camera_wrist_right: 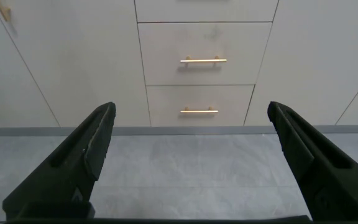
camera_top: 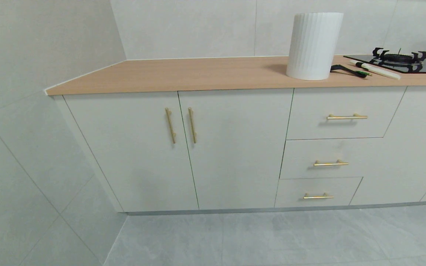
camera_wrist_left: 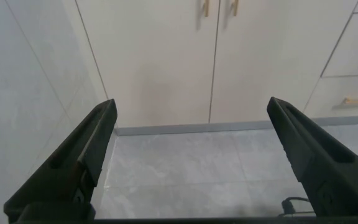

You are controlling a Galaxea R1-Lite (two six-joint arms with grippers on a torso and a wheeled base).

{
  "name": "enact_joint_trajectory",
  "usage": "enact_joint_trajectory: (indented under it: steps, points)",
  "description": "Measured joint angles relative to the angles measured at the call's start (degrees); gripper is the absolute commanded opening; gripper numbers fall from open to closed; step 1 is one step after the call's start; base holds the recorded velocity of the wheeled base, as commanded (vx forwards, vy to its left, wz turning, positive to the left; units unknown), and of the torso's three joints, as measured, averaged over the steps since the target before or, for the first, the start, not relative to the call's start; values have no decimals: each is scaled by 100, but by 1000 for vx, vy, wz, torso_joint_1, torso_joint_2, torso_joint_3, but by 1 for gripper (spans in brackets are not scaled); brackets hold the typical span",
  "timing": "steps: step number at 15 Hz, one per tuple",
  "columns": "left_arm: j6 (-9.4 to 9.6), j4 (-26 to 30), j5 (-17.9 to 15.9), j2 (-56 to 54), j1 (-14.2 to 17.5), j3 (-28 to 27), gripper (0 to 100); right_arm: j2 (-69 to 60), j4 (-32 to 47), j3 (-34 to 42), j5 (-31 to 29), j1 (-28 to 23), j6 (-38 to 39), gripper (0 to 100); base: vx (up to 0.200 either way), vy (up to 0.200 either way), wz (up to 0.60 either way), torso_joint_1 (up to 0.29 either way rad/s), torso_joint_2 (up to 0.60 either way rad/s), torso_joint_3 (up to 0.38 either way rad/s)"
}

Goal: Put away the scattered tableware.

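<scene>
Both tools spread wide, empty: left tool low over floor, facing cabinet doors; right tool facing drawers. My targets, black-handled utensil and white utensil, lie flat toward right end of table, beside ribbed canister. I judge both light, stiff, smooth; pinch mid-handle.

Soft, bright, even light falls from above. The canister casts a faint shadow leftward on the bench, and the hob to the canister's right shows pale glare. Straight lines bow far from the canister. The left tool and right tool look dark.
</scene>
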Motion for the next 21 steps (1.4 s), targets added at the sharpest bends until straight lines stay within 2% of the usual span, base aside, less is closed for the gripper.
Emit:
enact_joint_trajectory:
  steps: [10,21]
  points:
    - [35,0,17,-2,2,-2,100,2,11,0,7,0,15,100,0,0,0,0,0,0]
    - [17,-2,17,-2,2,0,100,5,13,0,7,0,24,100,0,-200,0,5,0,1]
